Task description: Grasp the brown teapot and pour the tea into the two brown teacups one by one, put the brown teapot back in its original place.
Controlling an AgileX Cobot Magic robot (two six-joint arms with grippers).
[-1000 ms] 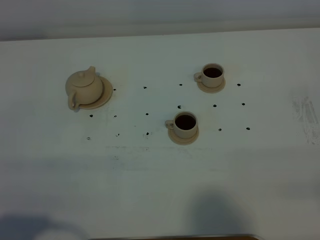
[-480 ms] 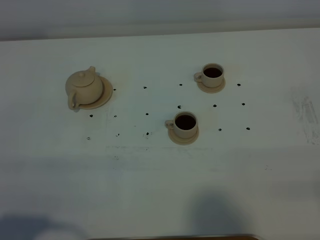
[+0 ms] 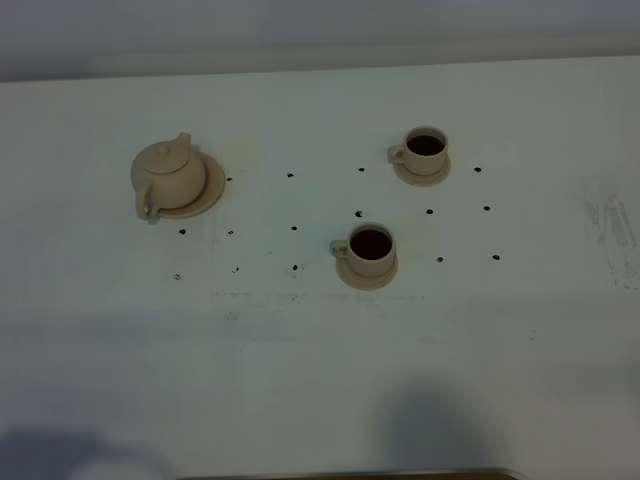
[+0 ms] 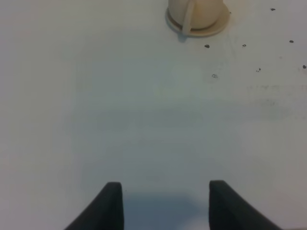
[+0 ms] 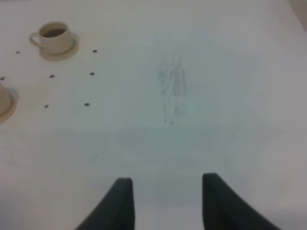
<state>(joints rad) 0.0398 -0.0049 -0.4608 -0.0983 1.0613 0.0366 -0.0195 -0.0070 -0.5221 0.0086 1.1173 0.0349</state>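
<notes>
Both small beige ceramic teacups (image 3: 371, 246) (image 3: 425, 147) hold dark tea, and the squat beige ceramic teapot (image 3: 167, 173) sits on its wide round saucer (image 3: 208, 190), so the task looks finished; nothing further seems called for. The left hand (image 4: 165, 203) is released and empty, teapot far ahead of it. The right hand (image 5: 165, 203) is likewise released; its wrist view shows smudges on the white table (image 5: 216, 120).

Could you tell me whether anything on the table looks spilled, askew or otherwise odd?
Nothing looks spilled. The brown teapot sits off-centre on its saucer, handle overhanging the rim. Both teacups stand upright, dark inside. Faint scuffs mark the table.
</notes>
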